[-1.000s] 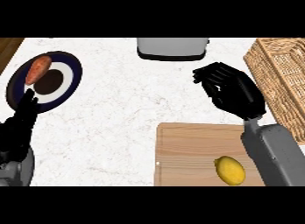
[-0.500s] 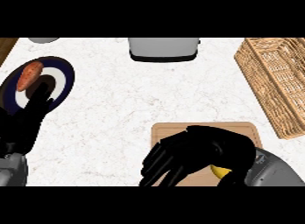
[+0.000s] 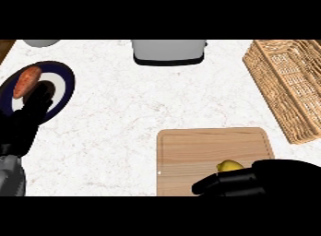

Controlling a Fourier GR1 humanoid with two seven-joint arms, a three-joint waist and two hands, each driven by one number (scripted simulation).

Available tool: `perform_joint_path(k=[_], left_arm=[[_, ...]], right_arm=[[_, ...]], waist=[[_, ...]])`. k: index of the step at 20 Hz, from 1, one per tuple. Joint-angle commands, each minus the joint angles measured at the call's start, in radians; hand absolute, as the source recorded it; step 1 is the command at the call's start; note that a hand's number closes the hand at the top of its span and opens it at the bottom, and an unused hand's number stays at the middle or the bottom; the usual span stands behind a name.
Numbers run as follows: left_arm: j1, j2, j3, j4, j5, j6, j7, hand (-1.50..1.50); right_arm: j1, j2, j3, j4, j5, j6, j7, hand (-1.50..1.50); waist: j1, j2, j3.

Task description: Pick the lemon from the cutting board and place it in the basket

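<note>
Curling its fingers round the lemon [image 3: 229, 166] on the cutting board [image 3: 211, 152], the right hand [image 3: 258, 180] is grasping; next, lifting it toward the basket [image 3: 296, 87] beyond the fingertips.

Matte black left hand [image 3: 17, 124], chunky rounded fingers, on a light grey boxy forearm [image 3: 3, 177] w/ darker band at wrist. Black right hand [image 3: 265, 179], same blocky glossy-less fingers; forearm out of view.
</note>
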Motion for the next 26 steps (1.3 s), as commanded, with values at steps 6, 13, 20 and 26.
perform_joint_path(k=[6, 13, 20, 26], left_arm=[[-0.056, -0.067, -0.055, 0.008, -0.049, 0.032, 0.024, 0.00], [-0.081, -0.023, 0.022, 0.079, -0.015, -0.042, -0.007, 0.00], [-0.074, -0.062, -0.005, 0.029, -0.055, -0.014, 0.033, 0.00], [-0.096, -0.055, 0.014, 0.045, -0.049, -0.043, 0.037, 0.00]], right_arm=[[-0.240, -0.161, -0.189, 0.064, 0.099, 0.050, 0.254, -1.50], [-0.394, -0.304, -0.207, 0.231, -0.041, 0.376, 0.203, -1.50], [-0.319, -0.335, -0.299, 0.333, -0.051, 0.496, 0.016, -1.50], [-0.233, -0.268, -0.335, 0.427, 0.019, 0.403, -0.115, -1.50]], waist=[[0.031, 0.009, 0.000], [0.042, 0.012, 0.000], [0.035, 0.010, 0.003], [0.039, 0.014, 0.004]])
